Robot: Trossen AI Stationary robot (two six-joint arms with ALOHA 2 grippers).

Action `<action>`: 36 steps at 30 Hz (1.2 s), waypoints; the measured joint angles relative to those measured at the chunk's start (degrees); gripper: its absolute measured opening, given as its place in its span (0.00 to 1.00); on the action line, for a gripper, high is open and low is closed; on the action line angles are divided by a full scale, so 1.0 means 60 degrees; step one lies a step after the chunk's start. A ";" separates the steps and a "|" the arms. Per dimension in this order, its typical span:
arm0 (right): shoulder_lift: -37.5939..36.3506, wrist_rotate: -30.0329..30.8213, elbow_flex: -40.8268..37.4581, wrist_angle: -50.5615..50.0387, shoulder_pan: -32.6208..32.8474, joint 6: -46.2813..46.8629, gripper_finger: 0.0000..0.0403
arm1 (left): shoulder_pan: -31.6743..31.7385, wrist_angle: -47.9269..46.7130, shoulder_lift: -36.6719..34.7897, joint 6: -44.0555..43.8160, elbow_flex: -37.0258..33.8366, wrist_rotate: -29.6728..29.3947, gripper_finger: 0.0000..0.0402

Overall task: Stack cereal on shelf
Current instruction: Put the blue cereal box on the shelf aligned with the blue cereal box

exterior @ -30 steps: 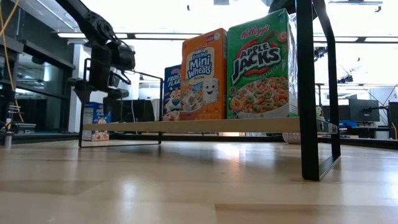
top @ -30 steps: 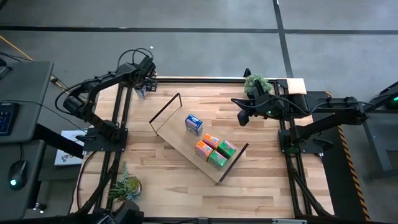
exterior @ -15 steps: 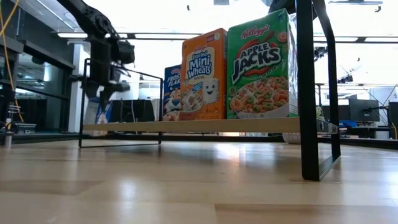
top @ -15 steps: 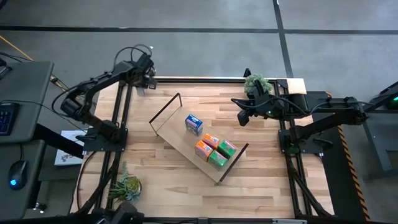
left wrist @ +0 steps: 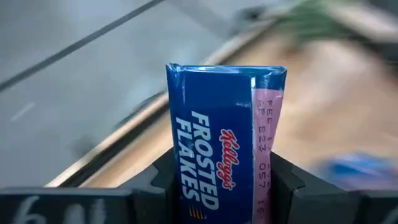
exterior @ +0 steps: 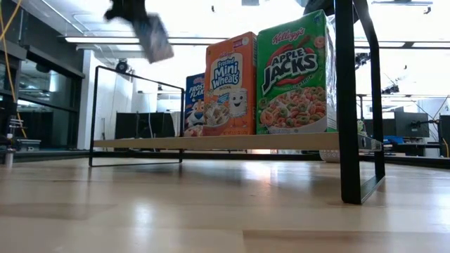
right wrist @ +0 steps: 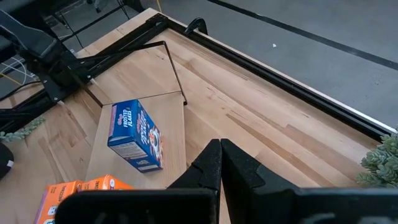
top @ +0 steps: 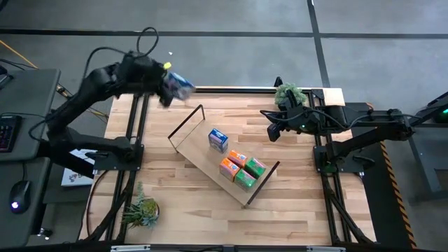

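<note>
The shelf [top: 210, 164], a light-wood board with black wire ends, lies slanted mid-table. On it stand a blue cereal box [top: 218, 140], orange boxes [top: 230, 166] and green boxes [top: 250, 172]; the low view shows the orange box [exterior: 230, 84] and the green box [exterior: 294, 76] upright. My left gripper [top: 170, 87] is shut on another blue Frosted Flakes box [left wrist: 225, 143], high above the table's far left corner. My right gripper [right wrist: 220, 154] is shut and empty above the table's right side. My left gripper pinches the blue box between its two fingers, one on each broad face near the box's upper end. The box is lifted clear of the table and tilted in the low view [exterior: 155, 36].
A green plant [top: 288, 93] stands at the far right corner and another [top: 142, 208] at the near left. Black frame rails [top: 136, 133] run along both table sides. Bare wood lies between the shelf and the near edge.
My left gripper has risen from the table's far left corner with the blue box, lifting it clear and well above the shelf's wire end, and has swung a little toward the right. The box now hangs tilted. My right arm has kept still.
</note>
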 joint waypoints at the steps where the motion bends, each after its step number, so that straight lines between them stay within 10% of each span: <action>1: 0.0000 0.0001 0.0000 0.0000 -0.0001 0.0000 0.00 | -0.0576 -0.0030 -0.0095 0.0074 0.0296 0.0329 0.32; 14: 0.0000 0.0022 0.0000 0.0000 0.0000 0.0002 0.00 | -0.7533 -0.1314 0.1216 0.2341 0.1645 0.0600 0.34; 36: 0.0003 0.0138 0.0000 -0.0001 -0.0002 -0.0073 0.00 | -0.7494 0.1781 0.2727 0.7021 -0.2241 -0.0367 0.34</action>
